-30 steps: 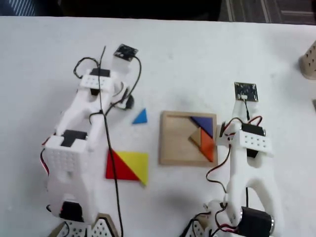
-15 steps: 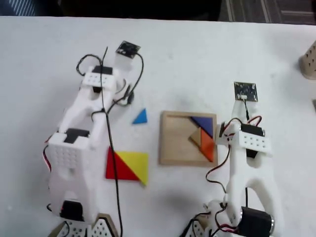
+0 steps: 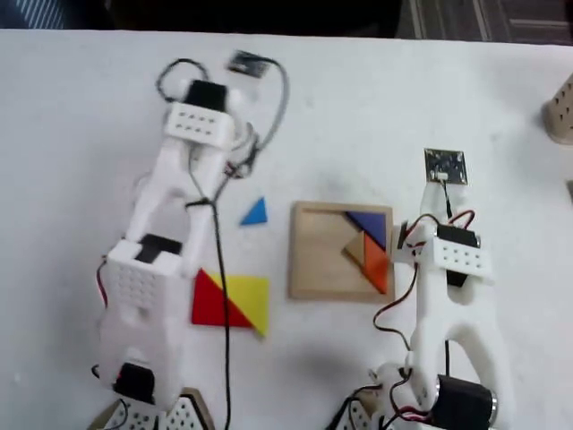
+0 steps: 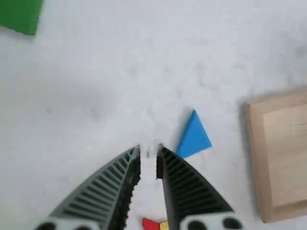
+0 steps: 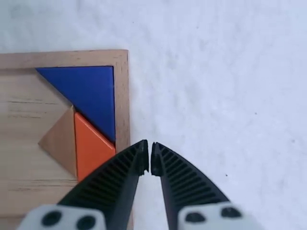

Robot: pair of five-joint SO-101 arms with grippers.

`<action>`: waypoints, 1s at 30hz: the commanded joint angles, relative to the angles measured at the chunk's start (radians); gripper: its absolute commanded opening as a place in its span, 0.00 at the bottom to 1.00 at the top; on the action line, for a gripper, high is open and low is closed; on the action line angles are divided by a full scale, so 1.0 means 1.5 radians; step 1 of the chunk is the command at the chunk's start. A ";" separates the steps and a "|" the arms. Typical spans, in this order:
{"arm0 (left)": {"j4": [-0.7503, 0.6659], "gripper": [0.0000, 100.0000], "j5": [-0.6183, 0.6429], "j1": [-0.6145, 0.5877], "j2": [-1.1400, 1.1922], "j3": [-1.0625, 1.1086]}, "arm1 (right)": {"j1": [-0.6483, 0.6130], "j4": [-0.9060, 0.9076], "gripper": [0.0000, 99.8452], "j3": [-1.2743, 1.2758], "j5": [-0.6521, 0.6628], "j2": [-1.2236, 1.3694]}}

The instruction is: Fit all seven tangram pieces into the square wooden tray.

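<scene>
No lettering, number or sign can be read anywhere (not on the arms, the pieces, the tray or the surface).

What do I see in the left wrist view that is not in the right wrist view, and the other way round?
Left wrist view: a green piece, a small light blue triangle beside the left hand, and red and yellow tips near it. Right wrist view: a dark blue triangle, an orange piece and a wood-coloured piece lying in the square wooden tray, with the right hand at its rim. Both: the white table and part of that tray.
</scene>
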 commanded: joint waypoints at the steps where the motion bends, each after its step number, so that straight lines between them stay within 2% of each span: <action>1: 0.012 0.08 0.004 -0.009 -0.014 -0.052 | -0.005 -0.013 0.02 -0.006 0.005 -0.025; 7: 0.009 0.10 0.002 -0.116 -0.039 -0.136 | -0.006 -0.013 0.02 -0.006 0.005 -0.025; 13: -0.103 0.27 0.002 -0.159 0.026 -0.142 | -0.007 -0.013 0.02 -0.006 0.005 -0.025; 21: -0.247 0.28 0.002 -0.173 0.201 -0.247 | -0.007 -0.013 0.02 -0.004 0.005 -0.025; 30: -0.430 0.28 0.003 -0.195 0.403 -0.456 | -0.007 -0.013 0.02 -0.002 0.005 -0.025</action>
